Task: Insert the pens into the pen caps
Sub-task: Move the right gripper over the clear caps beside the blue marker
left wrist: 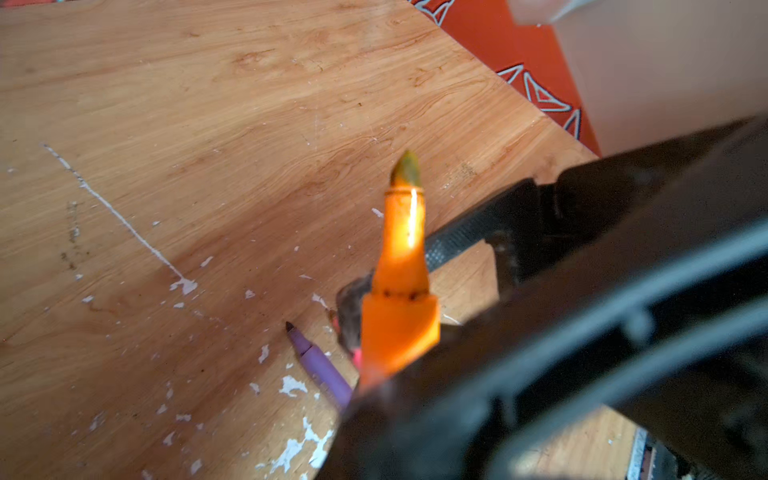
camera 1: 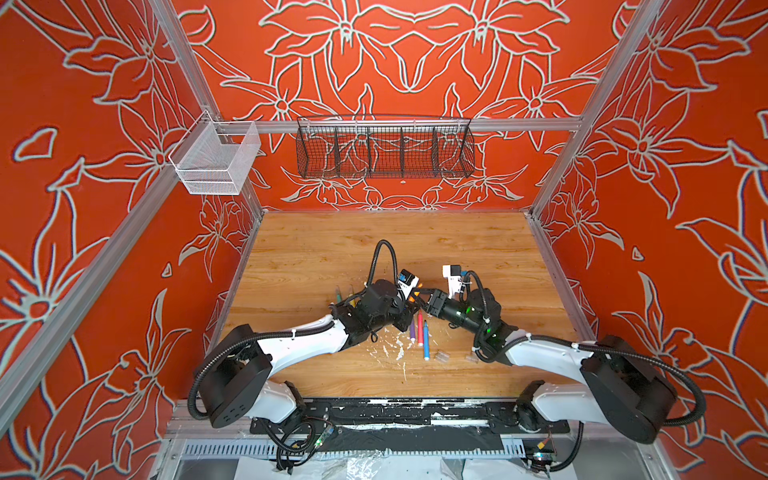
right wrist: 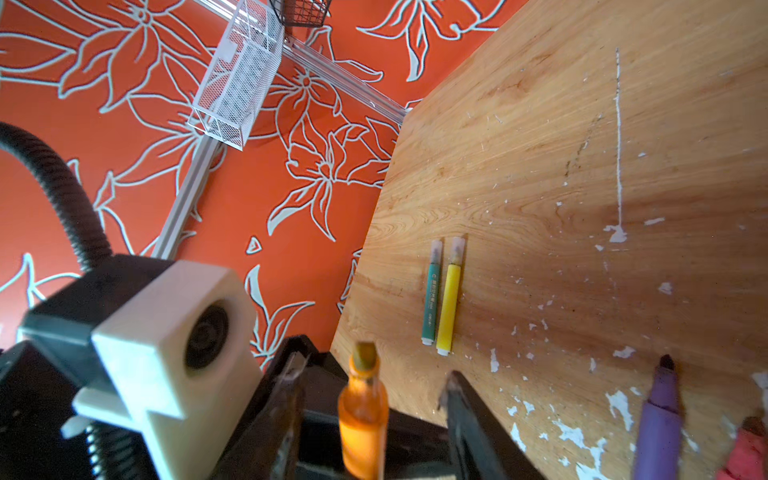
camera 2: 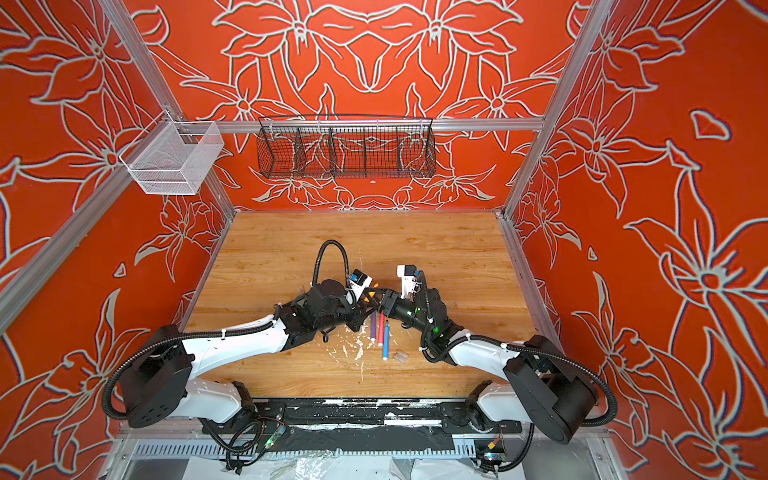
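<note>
Wood-grain tabletop (camera 1: 374,249); two robot arms were nose to nose in mid-air just beyond the slim blue felt-tip pen (camera 1: 426,343). Your L gripper (camera 1: 409,300) looked clamped on the short orange felt-tip pen (left wrist: 403,249), tip bare. Your R gripper (right wrist: 376,370) had jaws spread either side of it, gripping nothing. Green felt-tip pen (right wrist: 432,299) & yellow felt-tip pen (right wrist: 449,303), both w/ clear caps (right wrist: 436,250) on, lay well apart from the blue pen, L arm's side. Step in hand, prob.: readying the orange pen for capping. Next you'd need R to fetch the small clear tubular plastic cap (camera 1: 441,356) just beside the blue pen, then align it w/ the tip.
</note>
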`<action>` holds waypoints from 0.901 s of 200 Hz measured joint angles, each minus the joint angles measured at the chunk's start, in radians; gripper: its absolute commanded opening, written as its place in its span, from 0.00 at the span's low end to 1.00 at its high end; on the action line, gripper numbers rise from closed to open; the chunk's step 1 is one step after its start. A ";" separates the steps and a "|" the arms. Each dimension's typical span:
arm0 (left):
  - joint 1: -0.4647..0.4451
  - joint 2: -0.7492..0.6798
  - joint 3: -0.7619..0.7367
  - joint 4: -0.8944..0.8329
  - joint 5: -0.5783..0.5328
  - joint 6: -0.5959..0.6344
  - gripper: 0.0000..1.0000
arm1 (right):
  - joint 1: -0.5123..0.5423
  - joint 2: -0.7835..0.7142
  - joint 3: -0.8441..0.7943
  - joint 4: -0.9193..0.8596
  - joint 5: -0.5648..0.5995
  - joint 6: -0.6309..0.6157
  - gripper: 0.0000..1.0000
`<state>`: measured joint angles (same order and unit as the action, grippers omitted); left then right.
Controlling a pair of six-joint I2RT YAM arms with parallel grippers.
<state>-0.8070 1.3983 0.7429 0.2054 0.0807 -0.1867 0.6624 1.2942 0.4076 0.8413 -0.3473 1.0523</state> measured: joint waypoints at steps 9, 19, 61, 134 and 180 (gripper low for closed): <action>0.000 -0.017 -0.013 0.000 -0.021 0.000 0.00 | 0.000 -0.014 0.001 -0.039 0.012 -0.016 0.65; 0.000 -0.036 -0.024 -0.001 -0.047 0.000 0.00 | 0.000 -0.041 0.001 -0.087 0.032 -0.037 0.65; 0.001 -0.091 -0.037 -0.006 -0.184 -0.006 0.00 | 0.000 -0.208 0.047 -0.373 0.167 -0.146 0.60; 0.001 -0.215 -0.116 -0.003 -0.326 -0.023 0.00 | 0.150 -0.359 0.317 -1.187 0.472 -0.194 0.26; 0.001 -0.227 -0.117 -0.003 -0.335 -0.036 0.00 | 0.358 -0.360 0.234 -1.412 0.561 -0.134 0.16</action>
<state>-0.8062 1.1709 0.6254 0.2024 -0.2539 -0.2226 1.0203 0.9344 0.6418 -0.5709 0.2138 0.9180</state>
